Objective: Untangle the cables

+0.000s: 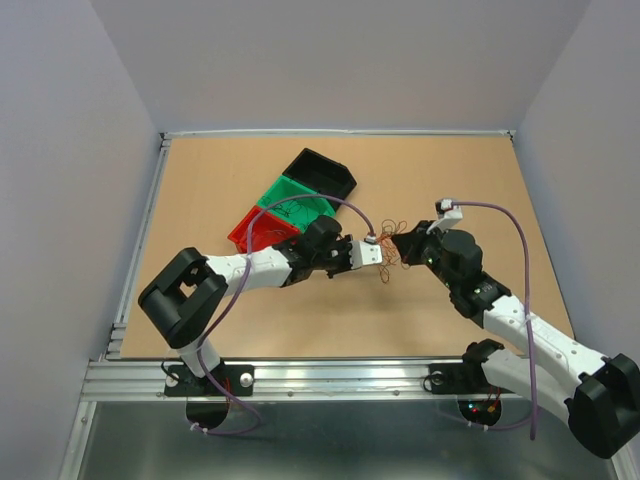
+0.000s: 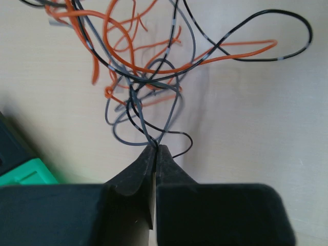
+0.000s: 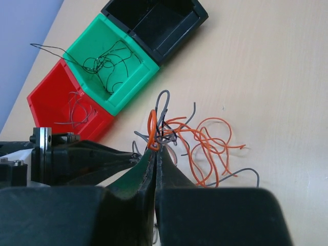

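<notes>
Some wires lie sorted in the green bin (image 3: 133,87) and red bin (image 3: 48,100). The cables (image 1: 390,245) mostly sit knotted mid-table, with the left gripper (image 2: 155,148) and right gripper (image 3: 155,149) each clamped on a strand.

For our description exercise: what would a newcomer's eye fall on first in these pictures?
First, the tangle of orange, grey and black cables at the middle of the table, with the left gripper and right gripper shut on strands from opposite sides. Then the red bin, green bin and black bin in a row beyond the left arm, wires lying in the red and green.
</notes>
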### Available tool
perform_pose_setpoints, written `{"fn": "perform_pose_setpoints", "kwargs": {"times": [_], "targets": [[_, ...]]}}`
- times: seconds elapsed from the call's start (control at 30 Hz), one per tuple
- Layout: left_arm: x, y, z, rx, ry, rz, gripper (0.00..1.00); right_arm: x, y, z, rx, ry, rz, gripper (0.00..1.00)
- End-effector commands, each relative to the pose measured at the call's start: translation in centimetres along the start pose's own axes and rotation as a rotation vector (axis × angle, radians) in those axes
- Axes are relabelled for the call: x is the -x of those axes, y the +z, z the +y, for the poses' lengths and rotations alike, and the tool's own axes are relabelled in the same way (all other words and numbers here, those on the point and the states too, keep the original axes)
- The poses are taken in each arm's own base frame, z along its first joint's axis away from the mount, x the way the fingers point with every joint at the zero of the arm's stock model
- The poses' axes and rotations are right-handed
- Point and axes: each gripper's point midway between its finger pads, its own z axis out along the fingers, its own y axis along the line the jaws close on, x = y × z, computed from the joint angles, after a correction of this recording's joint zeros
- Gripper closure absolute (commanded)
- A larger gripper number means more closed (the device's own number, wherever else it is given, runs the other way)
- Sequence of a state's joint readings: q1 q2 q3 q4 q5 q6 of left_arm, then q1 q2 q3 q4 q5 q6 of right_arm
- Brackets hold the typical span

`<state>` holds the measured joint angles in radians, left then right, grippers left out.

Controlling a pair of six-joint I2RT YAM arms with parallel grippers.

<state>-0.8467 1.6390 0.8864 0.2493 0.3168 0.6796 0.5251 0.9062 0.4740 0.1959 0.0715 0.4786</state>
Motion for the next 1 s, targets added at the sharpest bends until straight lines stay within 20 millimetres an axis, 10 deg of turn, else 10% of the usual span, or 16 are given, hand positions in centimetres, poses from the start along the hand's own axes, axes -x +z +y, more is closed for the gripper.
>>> {"fn": "perform_pose_setpoints", "kwargs": {"times": [0.0,0.23,0.37,0.63,0.7,0.77,0.83,0.97], "targets": [[1.6,-0.2,1.1,0.027,0.007,-0.032,1.00,1.5,0.0,-0.6,-0.033,0.004,-0.090,0.99],[0.1,-2.0,7.8,0.271,-0.145,-0.004,1.00,4.2,-3.9,-8.1,-0.440,0.079,-0.308,0.99],[-1.9,-3.8,13.0,0.298,-0.339,-0.016,1.00,6.6,-9.4,-11.5,-0.589,0.212,-0.574,0.99],[-0.8,-4.8,12.8,0.232,-0.343,-0.083,1.00,8.0,-16.2,-13.8,-0.596,0.394,-0.854,0.97],[-0.5,-4.8,12.1,0.200,-0.329,-0.092,1.00,7.8,-15.9,-13.5,-0.598,0.366,-0.814,0.81],[0.3,-4.8,11.0,0.162,-0.297,-0.101,1.00,7.4,-14.6,-12.8,-0.576,0.325,-0.749,0.19],[1.4,-4.7,9.5,0.118,-0.246,-0.107,1.00,7.6,-13.4,-11.3,-0.514,0.258,-0.673,0.02],[2.5,-3.6,5.1,0.010,-0.138,-0.066,1.00,6.8,-10.3,-6.1,-0.219,0.026,-0.536,0.00]]}}
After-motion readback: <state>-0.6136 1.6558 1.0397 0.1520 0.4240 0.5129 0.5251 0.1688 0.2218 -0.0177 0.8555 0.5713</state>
